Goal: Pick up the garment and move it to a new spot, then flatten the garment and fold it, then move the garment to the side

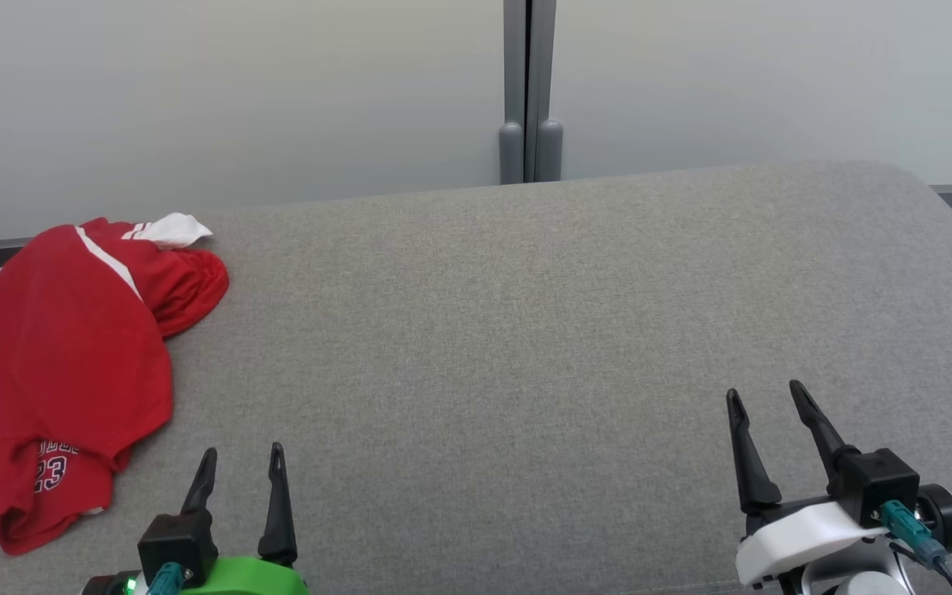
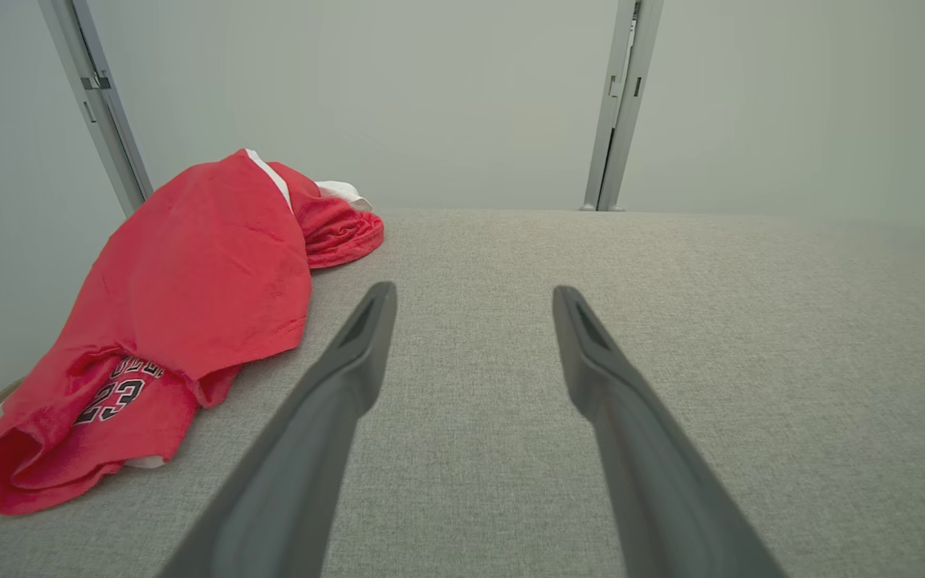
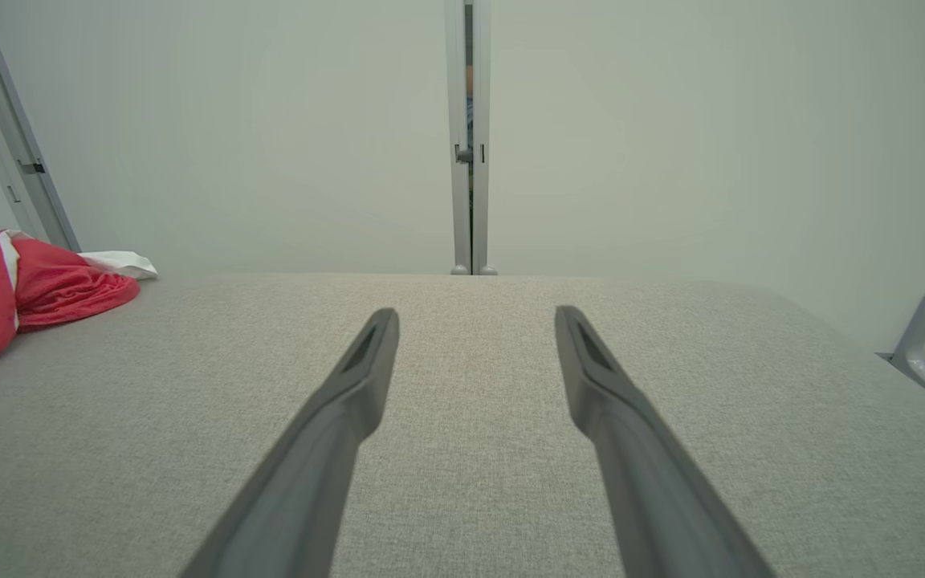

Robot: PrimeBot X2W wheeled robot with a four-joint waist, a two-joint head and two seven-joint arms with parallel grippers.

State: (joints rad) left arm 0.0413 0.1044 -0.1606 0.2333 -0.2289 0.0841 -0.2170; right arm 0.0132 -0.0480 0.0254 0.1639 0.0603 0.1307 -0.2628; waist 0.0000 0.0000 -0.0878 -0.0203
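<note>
Left gripper point(image 1: 243, 450) sat low at seven o'clock of the head view, dark fingers spread wide, holding nothing. Right gripper point(image 1: 764, 390) was at five o'clock, likewise spread and empty. Both pointed toward twelve from the near edge of the grey padded surface point(image 1: 525, 330); I read that as a ready stance, with no step begun. Garment point(image 1: 71, 364), a red jersey with white trim and a printed 23, lay bunched at nine o'clock, hard against the surface's left edge, about ten o'clock from the left gripper and well apart from the right. It was doubled over itself, a white piece poking out at its far end. No flat hem showed, so a pinch on a top fold looked the likeliest first hold, and the left arm the natural one. Edge risk: nudged outward, the cloth might slide off at nine o'clock. Open room ran from the middle round to three o'clock, enough for spreading, I judged. Pale wall panels and a grey post point(image 1: 530, 91) closed off twelve.
</note>
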